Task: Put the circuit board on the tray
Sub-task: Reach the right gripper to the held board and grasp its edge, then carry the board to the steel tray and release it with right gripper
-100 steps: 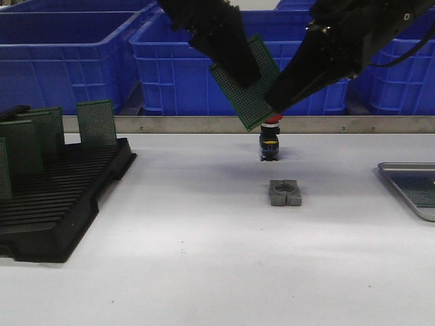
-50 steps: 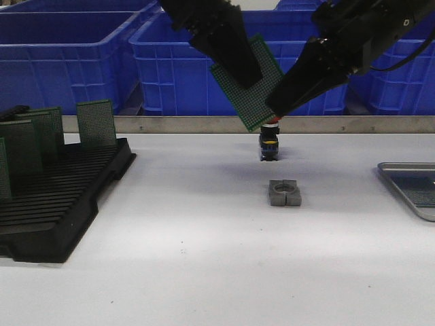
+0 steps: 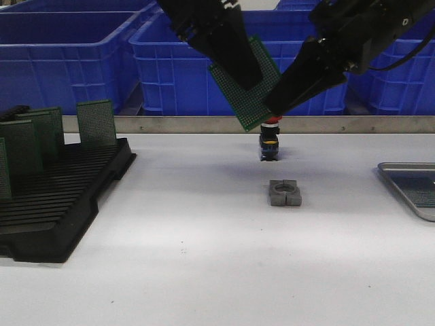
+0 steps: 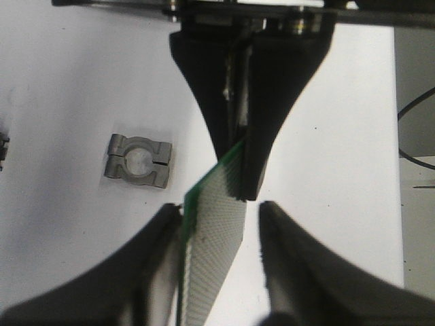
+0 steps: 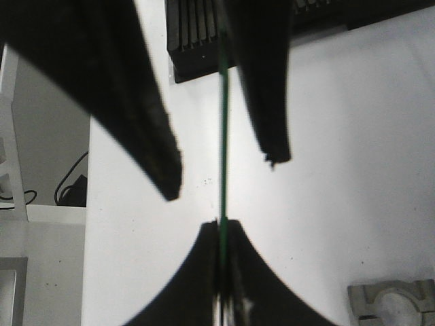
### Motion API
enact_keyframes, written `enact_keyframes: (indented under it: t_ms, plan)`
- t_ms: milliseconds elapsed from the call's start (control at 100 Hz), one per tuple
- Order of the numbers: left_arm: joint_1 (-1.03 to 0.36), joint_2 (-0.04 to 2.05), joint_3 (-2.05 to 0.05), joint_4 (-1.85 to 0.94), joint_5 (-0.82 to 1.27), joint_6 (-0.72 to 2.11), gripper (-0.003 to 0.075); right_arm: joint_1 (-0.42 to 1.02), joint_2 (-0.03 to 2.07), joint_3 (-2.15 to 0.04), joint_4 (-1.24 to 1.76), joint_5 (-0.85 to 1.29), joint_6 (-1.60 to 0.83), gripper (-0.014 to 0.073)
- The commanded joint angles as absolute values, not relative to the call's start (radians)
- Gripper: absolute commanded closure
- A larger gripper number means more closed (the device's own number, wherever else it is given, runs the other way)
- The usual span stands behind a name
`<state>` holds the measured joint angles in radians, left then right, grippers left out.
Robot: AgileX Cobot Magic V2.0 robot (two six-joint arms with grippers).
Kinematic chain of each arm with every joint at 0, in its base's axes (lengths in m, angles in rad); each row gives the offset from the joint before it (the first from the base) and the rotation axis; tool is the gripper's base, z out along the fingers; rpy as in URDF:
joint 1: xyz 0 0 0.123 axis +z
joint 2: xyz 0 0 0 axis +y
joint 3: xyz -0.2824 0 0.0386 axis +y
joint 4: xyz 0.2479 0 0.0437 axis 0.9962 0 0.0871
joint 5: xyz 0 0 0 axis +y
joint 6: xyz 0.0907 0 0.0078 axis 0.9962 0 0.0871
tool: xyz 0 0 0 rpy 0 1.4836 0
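Observation:
A green circuit board hangs tilted in the air above the middle of the table, between both grippers. My right gripper is shut on the board's lower right edge; in the right wrist view its fingers pinch the thin green edge. My left gripper is around the board's upper part with its jaws apart. In the left wrist view the board leans on one finger of my left gripper, with a gap on the other side. The grey metal tray lies at the table's right edge.
A black slotted rack with several upright green boards stands at the left. A grey clamp block and a red-capped black part sit under the grippers. Blue crates stand behind a metal rail.
The right gripper has closed on the board's edge. The board and the left gripper stay in about the same place.

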<state>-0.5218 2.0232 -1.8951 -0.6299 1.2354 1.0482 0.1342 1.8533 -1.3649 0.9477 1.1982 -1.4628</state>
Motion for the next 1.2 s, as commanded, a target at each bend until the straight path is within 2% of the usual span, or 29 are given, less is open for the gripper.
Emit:
enact_keyframes:
  t_ms: [0,30,110,590,1190]
  plan:
    - [-0.529,1.956,-1.926,-0.681,1.275,1.038,0.0178,0.134,1.808,-1.395,1.014,1.217,-1.46,0.0654]
    - [-0.529,1.956,-1.926,-0.681,1.275,1.038,0.0125,0.134,1.808,-1.395,1.014,1.217,-1.46,0.0654]
    - [-0.529,1.956,-1.926,-0.681,1.275,1.038,0.0068,0.134,1.808,-1.395,1.014,1.217,-1.46,0.0654]
    - [-0.529,1.956,-1.926,-0.681,1.275,1.038,0.0067,0.037,1.76,-1.395,0.895,1.292,-1.352,0.0654]
    - [-0.529,1.956,-1.926,-0.681,1.274,1.038,0.0069,-0.344,1.745,-1.395,0.779,1.286,-0.92,0.0654]
